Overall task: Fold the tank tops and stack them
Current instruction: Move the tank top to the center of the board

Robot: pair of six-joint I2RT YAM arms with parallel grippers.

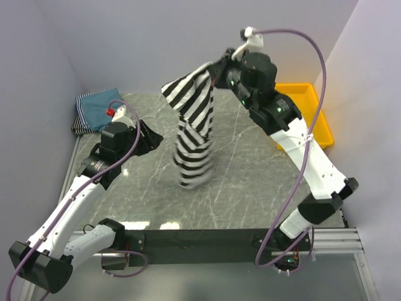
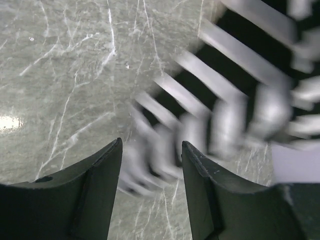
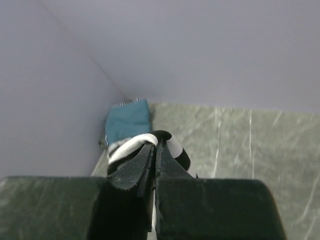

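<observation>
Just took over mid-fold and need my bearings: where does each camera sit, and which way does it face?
Top external: above and behind the bases, looking down on the table; left arm and right arm show.
Left wrist: on the left arm, looking down past its open jaws at table and blurred striped tank top.
Right wrist: raised, facing the far-left corner; its shut jaws pinch the striped tank top.
Shared: top external and right wrist show the teal tank top.

Robot lab: screened marble table (image 1: 250,164)
</observation>
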